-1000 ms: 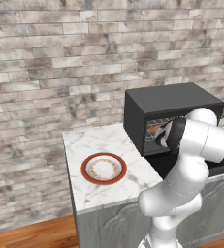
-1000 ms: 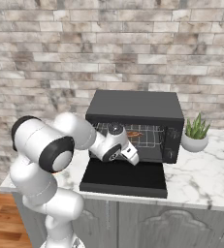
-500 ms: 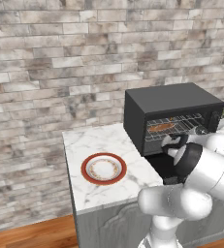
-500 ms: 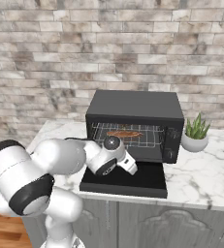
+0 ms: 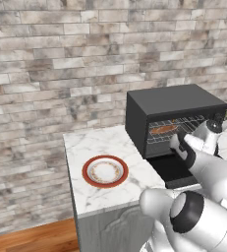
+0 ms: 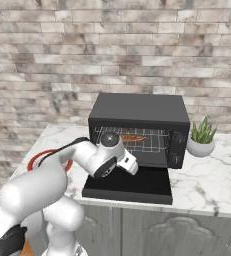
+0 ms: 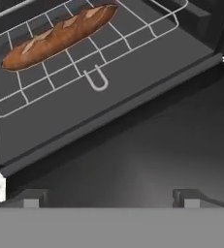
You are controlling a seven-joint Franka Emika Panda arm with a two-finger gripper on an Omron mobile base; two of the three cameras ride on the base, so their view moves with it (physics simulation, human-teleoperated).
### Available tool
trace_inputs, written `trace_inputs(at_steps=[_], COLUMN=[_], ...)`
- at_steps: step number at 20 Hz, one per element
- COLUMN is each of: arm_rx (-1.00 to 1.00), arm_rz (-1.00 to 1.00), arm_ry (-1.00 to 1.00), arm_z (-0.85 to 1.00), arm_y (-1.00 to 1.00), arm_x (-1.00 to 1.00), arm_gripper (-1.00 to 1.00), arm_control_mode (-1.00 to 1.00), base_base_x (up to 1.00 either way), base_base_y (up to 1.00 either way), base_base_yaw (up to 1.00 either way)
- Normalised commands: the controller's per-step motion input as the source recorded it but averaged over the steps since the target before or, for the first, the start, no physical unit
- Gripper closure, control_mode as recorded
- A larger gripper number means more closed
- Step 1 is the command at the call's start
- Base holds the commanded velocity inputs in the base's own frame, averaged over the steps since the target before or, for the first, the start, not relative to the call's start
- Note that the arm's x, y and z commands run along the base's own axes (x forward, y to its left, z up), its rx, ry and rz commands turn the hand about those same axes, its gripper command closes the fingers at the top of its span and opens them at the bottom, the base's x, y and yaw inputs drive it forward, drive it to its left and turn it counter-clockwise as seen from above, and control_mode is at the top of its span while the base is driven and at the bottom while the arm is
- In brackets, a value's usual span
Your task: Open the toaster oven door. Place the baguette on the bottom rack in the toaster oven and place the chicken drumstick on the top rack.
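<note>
On the marble table [image 5: 93,197] the toaster oven [image 6: 139,107] stands against the brick wall, and every place below is given from it. Its door [image 6: 129,185] lies folded down flat in front of the opening, level with the table top. Inside the oven, the baguette [image 7: 60,35] rests lengthwise on a wire rack [image 7: 21,99]; from the base views it is hard to say which of the two racks this is. The white arm reaches in from the oven's front, bent at the elbow, its forearm angled over the lowered door. The pincer [image 7: 108,198] hangs just above the door panel, aimed toward the opening, with its fingers [image 7: 31,198] spread wide apart and nothing between them. To the oven's left on the table sits a red-rimmed plate [image 5: 105,171], well apart from it. To its right, near the knob side, stands a small potted plant [image 6: 201,141].
</note>
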Motion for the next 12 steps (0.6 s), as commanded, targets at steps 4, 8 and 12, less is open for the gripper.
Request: trace_inputs(at_steps=[4,8,12], arm_rx=[0.00,0.00,0.00], arm_rz=[0.14,0.13,0.06], arm_ry=[0.14,0.08,0.00], arm_z=[0.67,0.57,0.42], arm_y=[0.09,0.10,0.18], arm_x=[-0.28,-0.40,-0.53], arm_gripper=[-1.00,-1.00,-1.00], arm_control_mode=[-1.00,-1.00,-1.00], base_base_x=[0.00,0.00,0.00], base_base_y=[0.00,0.00,0.00], base_base_yaw=[0.00,0.00,0.00])
